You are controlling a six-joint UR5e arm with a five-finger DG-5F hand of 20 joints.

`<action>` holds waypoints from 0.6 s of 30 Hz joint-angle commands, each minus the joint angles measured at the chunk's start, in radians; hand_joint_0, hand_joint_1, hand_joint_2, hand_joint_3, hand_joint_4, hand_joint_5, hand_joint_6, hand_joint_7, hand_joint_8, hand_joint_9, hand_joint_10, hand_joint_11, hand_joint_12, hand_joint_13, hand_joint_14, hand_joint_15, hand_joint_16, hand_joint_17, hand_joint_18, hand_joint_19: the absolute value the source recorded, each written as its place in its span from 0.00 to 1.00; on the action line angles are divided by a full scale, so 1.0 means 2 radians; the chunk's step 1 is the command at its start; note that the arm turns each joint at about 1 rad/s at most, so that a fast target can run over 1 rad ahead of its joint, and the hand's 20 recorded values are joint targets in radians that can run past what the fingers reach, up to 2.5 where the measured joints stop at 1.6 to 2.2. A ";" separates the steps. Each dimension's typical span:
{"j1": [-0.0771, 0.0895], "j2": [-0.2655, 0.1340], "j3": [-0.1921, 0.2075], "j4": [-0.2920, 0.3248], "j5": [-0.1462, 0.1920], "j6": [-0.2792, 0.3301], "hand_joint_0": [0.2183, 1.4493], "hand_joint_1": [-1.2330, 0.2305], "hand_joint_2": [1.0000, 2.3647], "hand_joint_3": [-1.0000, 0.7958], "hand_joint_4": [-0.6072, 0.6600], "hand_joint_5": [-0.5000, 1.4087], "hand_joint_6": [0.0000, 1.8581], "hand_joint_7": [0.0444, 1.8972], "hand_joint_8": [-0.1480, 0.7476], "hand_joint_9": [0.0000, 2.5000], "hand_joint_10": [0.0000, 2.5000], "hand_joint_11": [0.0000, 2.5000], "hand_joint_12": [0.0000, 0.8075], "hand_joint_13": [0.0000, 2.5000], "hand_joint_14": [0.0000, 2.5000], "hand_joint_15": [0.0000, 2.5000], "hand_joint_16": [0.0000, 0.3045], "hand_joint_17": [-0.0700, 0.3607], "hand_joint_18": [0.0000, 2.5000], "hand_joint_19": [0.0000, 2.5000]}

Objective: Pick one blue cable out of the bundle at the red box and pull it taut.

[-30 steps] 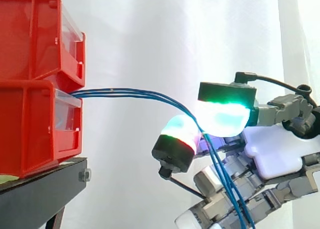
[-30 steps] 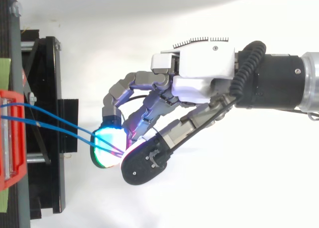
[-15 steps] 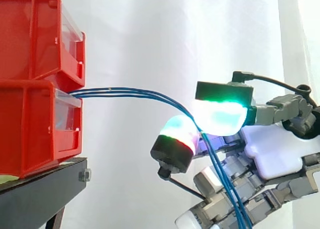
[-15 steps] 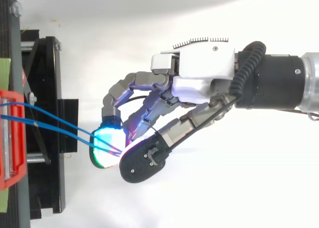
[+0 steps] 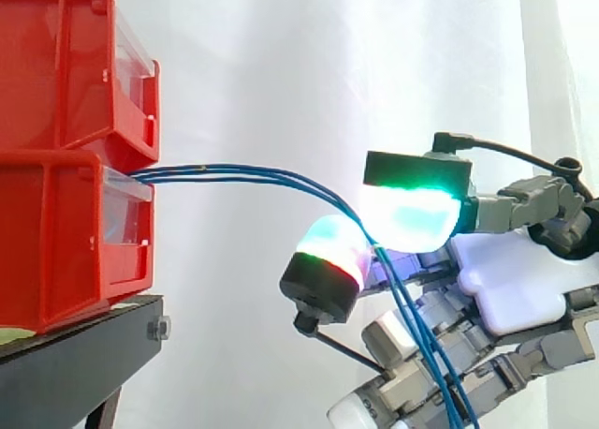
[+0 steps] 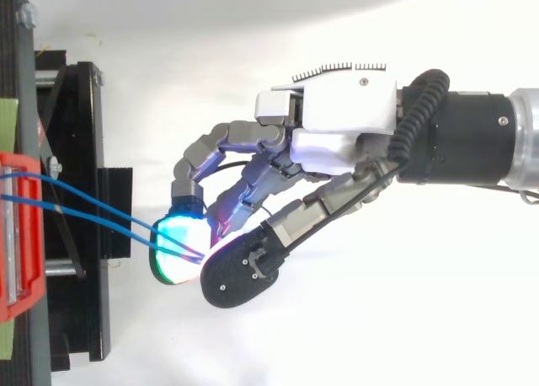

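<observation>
A bundle of thin blue cables (image 5: 243,174) comes out between the two stacked red bins (image 5: 56,232) at the left, arcs to the right and droops down past my hand (image 5: 510,279). In the top view two of the cables (image 6: 84,217) run from the red bin's edge (image 6: 17,234) to my hand (image 6: 337,142). The hand's green-glowing fingertip (image 6: 175,249) and the thumb pad (image 5: 328,251) close on the cables where they bend downward. The cables hang slack in a curve. How many strands lie in the pinch is hidden by the pads.
The bins stand on a black stand (image 5: 84,354). A white curtain (image 5: 281,73) hangs behind. The arm enters from the right (image 6: 488,142).
The fingertips have crept slightly left toward the bins, and the thumb has closed a little tighter against the glowing fingertip. The cables keep the same slack curve.
</observation>
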 commanded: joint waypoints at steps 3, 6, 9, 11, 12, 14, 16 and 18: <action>0.000 0.000 0.000 0.000 0.001 -0.007 0.29 0.52 0.01 0.34 0.47 0.17 0.49 0.44 0.52 0.35 0.00 0.29 0.46 0.27 0.00 0.14 0.18 0.45 0.17 0.14; 0.000 0.000 0.000 0.000 0.001 -0.014 0.29 0.51 0.00 0.33 0.48 0.17 0.49 0.44 0.53 0.36 0.00 0.29 0.46 0.27 0.00 0.14 0.18 0.44 0.17 0.14; 0.000 0.000 0.000 0.000 0.000 -0.019 0.28 0.50 0.00 0.32 0.49 0.17 0.49 0.44 0.53 0.36 0.00 0.29 0.46 0.27 0.00 0.14 0.18 0.45 0.18 0.14; 0.000 0.000 0.000 0.001 0.000 -0.021 0.28 0.49 0.00 0.31 0.50 0.17 0.49 0.44 0.54 0.36 0.00 0.29 0.46 0.27 0.00 0.14 0.18 0.45 0.18 0.14; 0.000 0.000 0.000 0.001 0.000 -0.022 0.27 0.49 0.00 0.31 0.50 0.17 0.49 0.44 0.54 0.36 0.00 0.30 0.46 0.27 0.00 0.14 0.18 0.45 0.18 0.14; 0.000 0.000 0.000 0.002 0.000 -0.023 0.27 0.48 0.00 0.31 0.50 0.17 0.49 0.44 0.55 0.37 0.00 0.30 0.46 0.27 0.00 0.14 0.18 0.45 0.19 0.14; 0.000 0.000 0.000 0.006 0.000 -0.027 0.27 0.48 0.00 0.31 0.50 0.18 0.50 0.44 0.55 0.37 0.00 0.30 0.46 0.28 0.00 0.14 0.18 0.45 0.19 0.14; -0.001 0.000 0.000 0.008 0.000 -0.030 0.27 0.48 0.00 0.30 0.50 0.18 0.50 0.44 0.55 0.37 0.00 0.31 0.46 0.28 0.00 0.14 0.18 0.44 0.19 0.14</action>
